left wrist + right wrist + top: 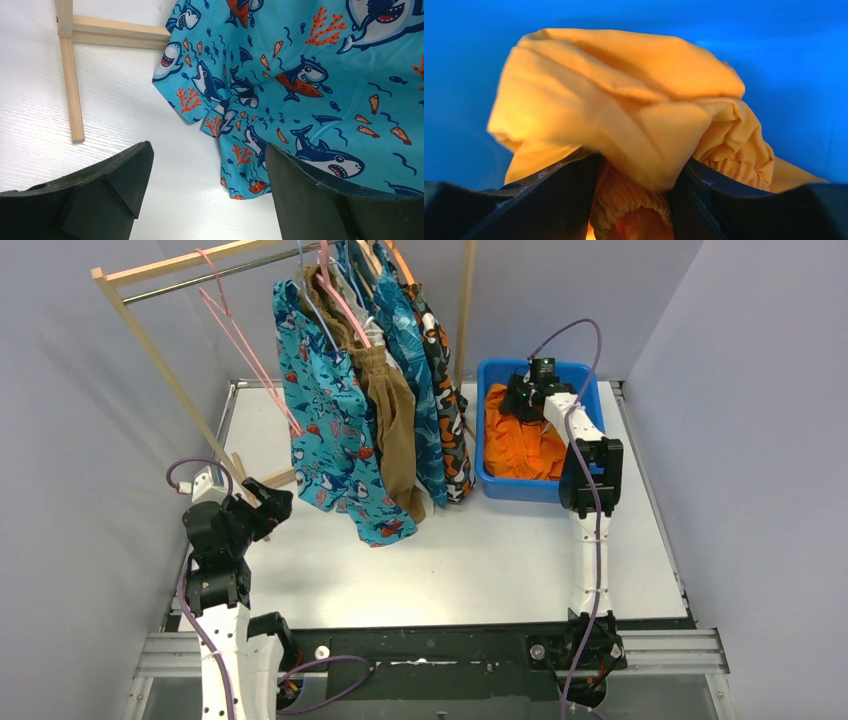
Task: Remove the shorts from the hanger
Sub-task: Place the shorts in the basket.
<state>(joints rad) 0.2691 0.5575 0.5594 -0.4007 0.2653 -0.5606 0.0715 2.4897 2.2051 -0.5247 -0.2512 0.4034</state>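
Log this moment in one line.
left gripper: open, empty, beside hanging shark-print shorts | right gripper: fingers either side of orange shorts in blue bin, grip unclear

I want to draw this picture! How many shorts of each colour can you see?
Teal shark-print shorts: 1
Brown shorts: 1
Blue patterned shorts: 1
Camouflage shorts: 1
Orange shorts, in the blue bin: 1
Total: 5 that show clearly

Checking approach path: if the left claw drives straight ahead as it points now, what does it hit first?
Probably the hanging teal shark-print fabric shorts: their lower hem hangs dead ahead of the open left claw. White tabletop lies below; the gap to the cloth is hard to judge.
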